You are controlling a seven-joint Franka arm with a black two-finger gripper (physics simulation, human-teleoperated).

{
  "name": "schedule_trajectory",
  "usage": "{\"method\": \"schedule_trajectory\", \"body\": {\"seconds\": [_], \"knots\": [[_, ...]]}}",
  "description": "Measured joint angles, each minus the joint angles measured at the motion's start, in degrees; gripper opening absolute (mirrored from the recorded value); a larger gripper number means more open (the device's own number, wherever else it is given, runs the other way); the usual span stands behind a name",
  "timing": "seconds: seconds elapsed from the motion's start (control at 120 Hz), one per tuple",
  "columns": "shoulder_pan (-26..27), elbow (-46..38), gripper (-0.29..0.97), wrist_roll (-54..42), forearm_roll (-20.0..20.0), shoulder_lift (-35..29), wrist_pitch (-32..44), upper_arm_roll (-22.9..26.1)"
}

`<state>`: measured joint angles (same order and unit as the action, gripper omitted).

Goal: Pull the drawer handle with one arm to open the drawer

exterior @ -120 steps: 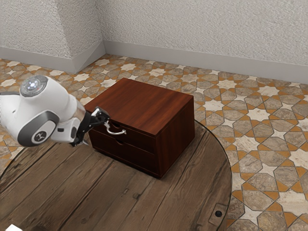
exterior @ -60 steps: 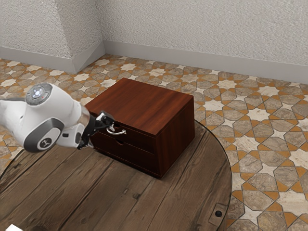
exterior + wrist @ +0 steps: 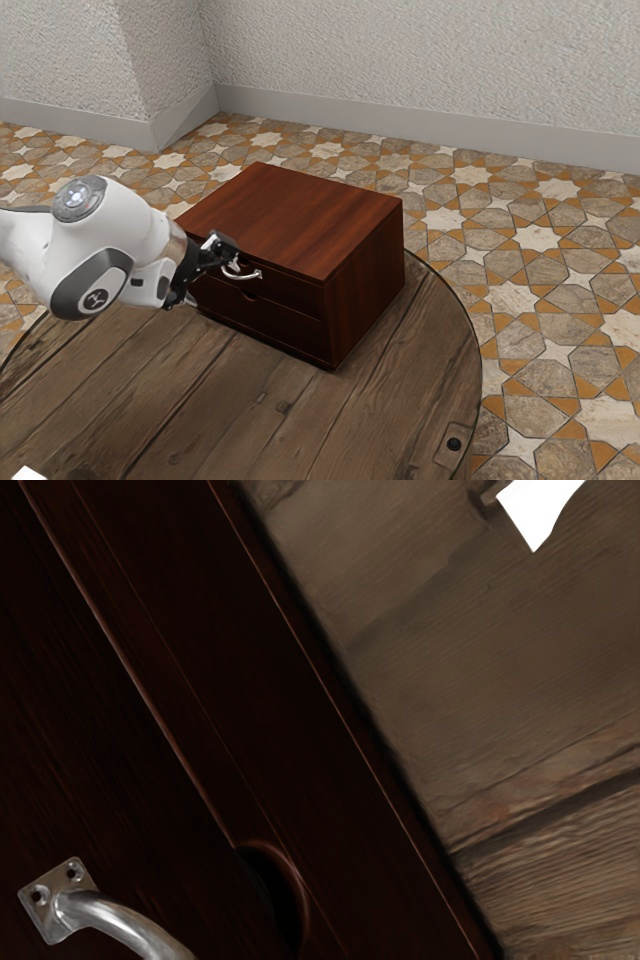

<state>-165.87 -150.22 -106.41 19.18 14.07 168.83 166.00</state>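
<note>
We are at a round table (image 3: 250, 410) of weathered grey-brown planks, with a small dark hole (image 3: 455, 443) near its rim on the exterior view's right. The dark red wooden cabinet (image 3: 300, 215) stands toward the table's far edge. Its upper drawer (image 3: 275, 285) looks level with the front below it, no gap showing. The curved metal handle (image 3: 241, 270) sits on that upper front, at about its middle. Our gripper (image 3: 220, 256) is right at the handle, touching or just beside it. Whether the claw is spread or pinching the bar, we cannot tell.

From the wrist we see the handle (image 3: 110, 925) bolted to dark wood, table planks beyond, and a white patch (image 3: 540, 505) at the plank edge.

Around us is a patterned floor (image 3: 540, 230) of star-shaped tiles in orange, grey and cream, with rough pale walls (image 3: 400, 50) and a grey skirting board (image 3: 400, 118).
</note>
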Motion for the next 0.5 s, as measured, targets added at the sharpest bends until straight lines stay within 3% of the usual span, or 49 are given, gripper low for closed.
{"method": "schedule_trajectory", "body": {"seconds": [0.5], "knots": [[-0.13, 0.04, 0.68, -0.21, -0.08, -0.49, 1.57, -0.13]]}}
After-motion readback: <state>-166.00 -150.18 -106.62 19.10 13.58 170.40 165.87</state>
